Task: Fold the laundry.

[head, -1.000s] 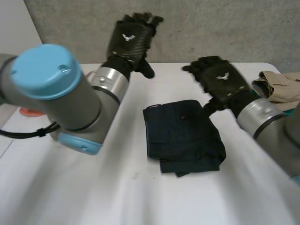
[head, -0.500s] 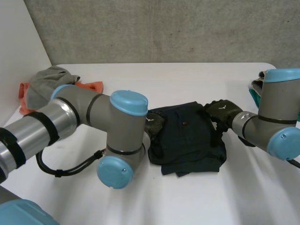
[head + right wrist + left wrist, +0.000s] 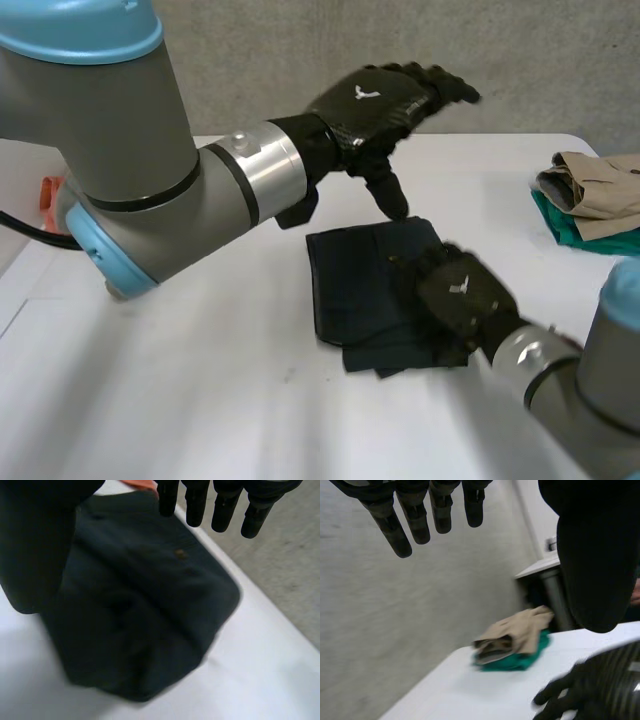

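A dark navy garment lies folded into a rough square in the middle of the white table. My left hand hangs in the air above its far edge, fingers straight and thumb pointing down, holding nothing. In the left wrist view its fingers are spread and empty. My right hand is over the garment's right near part, open. The right wrist view has the garment under the palm, with the straight fingers toward its far edge. Whether that hand touches the cloth I cannot tell.
A folded stack of tan cloth on green cloth sits at the table's far right edge, also in the left wrist view as the stack. An orange item peeks out behind my left arm. A grey wall stands behind the table.
My left hand has left the garment's left edge and risen above its far edge. My right hand has shifted from the garment's right edge to its near right part. The garment has not moved.
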